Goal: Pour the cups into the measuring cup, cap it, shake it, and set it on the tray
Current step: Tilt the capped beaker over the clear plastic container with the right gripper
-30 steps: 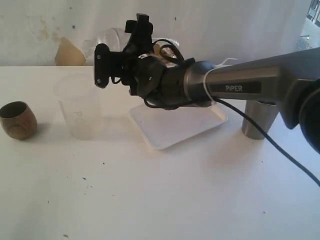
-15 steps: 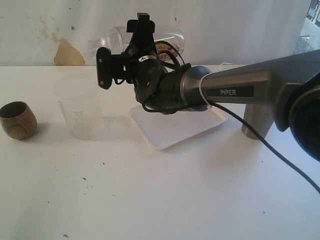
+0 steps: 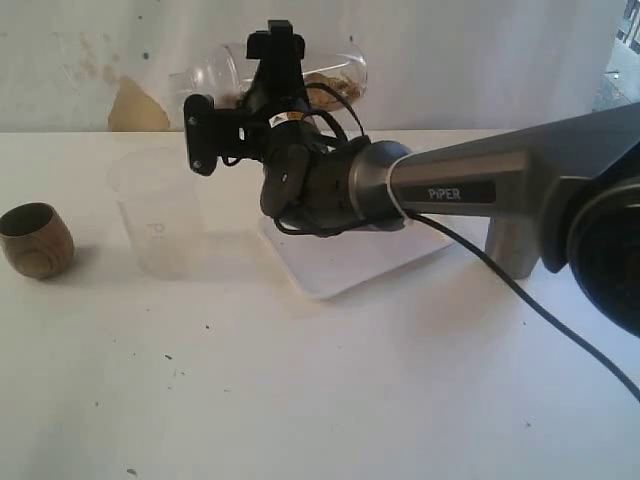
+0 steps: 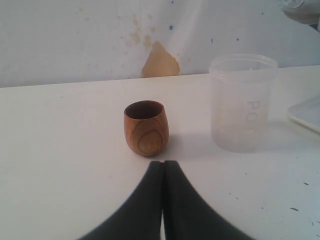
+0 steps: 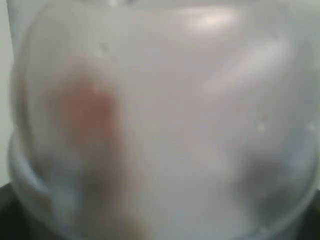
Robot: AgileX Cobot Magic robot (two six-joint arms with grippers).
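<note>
My right gripper (image 3: 272, 62) is shut on the measuring cup (image 3: 335, 75), which it holds on its side in the air above the tray's far edge. Brown bits lie inside the cup, and its clear dome lid (image 3: 205, 75) points left. The measuring cup (image 5: 160, 120) fills the right wrist view as a blur with a brown smear. The white tray (image 3: 345, 262) lies below the arm. The wooden cup (image 3: 36, 240) stands upright at the far left. The steel tumbler (image 3: 510, 255) stands at the right, partly behind the arm. My left gripper (image 4: 162, 163) is shut and empty, well away from the wooden cup (image 4: 145, 128).
A frosted plastic cup (image 3: 157, 215) stands upright between the wooden cup and the tray; the same frosted cup (image 4: 242, 102) appears beside the wooden cup in the left wrist view. The tray's corner (image 4: 306, 114) shows at that view's edge. A wall runs behind the table.
The right gripper has risen a little with the measuring cup, which has turned further onto its side; the brown contents have shifted along it. The cups on the table have not moved.
</note>
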